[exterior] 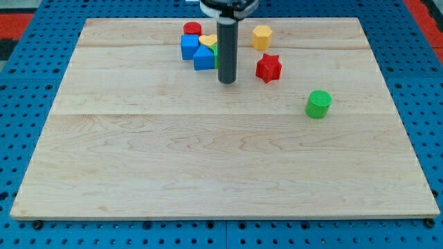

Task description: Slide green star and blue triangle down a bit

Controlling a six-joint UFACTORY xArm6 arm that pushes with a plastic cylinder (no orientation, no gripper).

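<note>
Tip (227, 81) of dark rod, clawless and holding nothing, resting upper centre just beside small green plastic star (216, 55), largely hidden, and blue plastic triangle (203, 59); probably light, rigid, slippery, best pushed from upper edges.

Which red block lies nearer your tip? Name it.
The red star, just to the view's right of my tip. The red cylinder sits farther, at the top of the cluster.

Lab: wooden board (221, 166), blue pegboard (34, 69)
</note>
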